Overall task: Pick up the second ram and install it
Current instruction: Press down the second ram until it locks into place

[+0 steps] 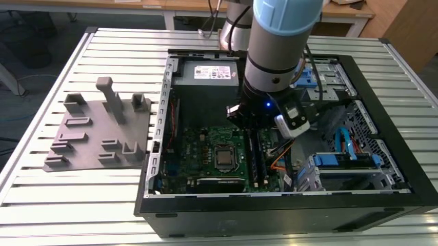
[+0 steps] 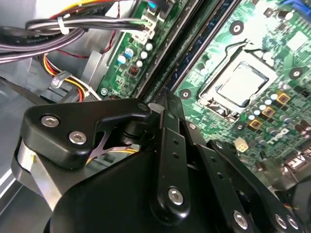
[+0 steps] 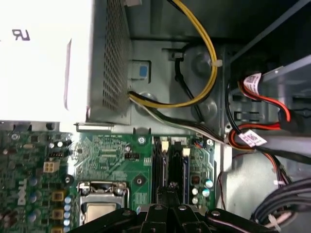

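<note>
hand [image 3: 171, 187] low over motherboard slots [image 3: 170, 162], opening unclear

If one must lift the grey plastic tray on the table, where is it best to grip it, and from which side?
Probably its tall post, from straight above: it rises over the other posts with free space around it, while the grey tray lies flat on the table, offering no underside edge.

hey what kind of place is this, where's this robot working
Probably a lab or workshop bench for computer assembly. An open computer case lies on a slatted metal table, a grey moulded tray sits beside it, and wooden desks stand behind.
</note>
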### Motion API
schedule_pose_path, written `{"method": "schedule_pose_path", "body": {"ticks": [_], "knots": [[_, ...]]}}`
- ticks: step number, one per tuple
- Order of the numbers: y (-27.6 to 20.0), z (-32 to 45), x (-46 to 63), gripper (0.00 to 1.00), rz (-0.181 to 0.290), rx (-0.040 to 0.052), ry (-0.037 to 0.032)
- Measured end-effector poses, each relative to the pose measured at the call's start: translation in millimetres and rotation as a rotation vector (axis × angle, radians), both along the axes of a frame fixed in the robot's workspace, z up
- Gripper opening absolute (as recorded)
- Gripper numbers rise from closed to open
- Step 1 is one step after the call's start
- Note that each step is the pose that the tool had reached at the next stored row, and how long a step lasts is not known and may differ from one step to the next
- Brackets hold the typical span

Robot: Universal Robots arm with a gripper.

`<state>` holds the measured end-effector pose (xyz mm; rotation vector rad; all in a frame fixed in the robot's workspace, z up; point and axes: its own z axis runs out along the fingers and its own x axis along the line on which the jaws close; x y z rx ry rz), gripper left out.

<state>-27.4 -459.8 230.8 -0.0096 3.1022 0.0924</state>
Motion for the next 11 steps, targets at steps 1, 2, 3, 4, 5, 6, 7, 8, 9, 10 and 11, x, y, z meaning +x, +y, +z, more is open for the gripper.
{"method": "schedule_pose_path", "body": {"ticks": [1,2,3,4,5,6,7,8,9,10,11], "knots": [[0.4,-0.9,0.0,0.07,0.0,-0.0001,0.0],[0.6,-2.2,0.0,0.07,0.0,-0.0001,0.0],[0.9,-4.0,0.0,0.07,0.0,0.0,0.0],[1.1,-5.7,0.0,0.07,0.0,-0.0001,0.0],[1.3,-7.4,0.0,0.07,0.0,0.0,0.0],[1.6,-8.8,0.0,0.07,0.0,0.0,0.0],[1.8,-9.8,0.0,0.07,0.0,-0.0003,0.0001],[1.9,-10.5,-0.1,0.07,0.0,-0.0008,0.0003],[2.0,-11.1,-0.1,0.07,0.0,-0.0011,0.0004],[2.2,-11.7,-0.1,0.07,0.0,-0.0011,0.0004],[2.4,-12.4,-0.1,0.07,0.0,-0.0007,0.0002]]}}
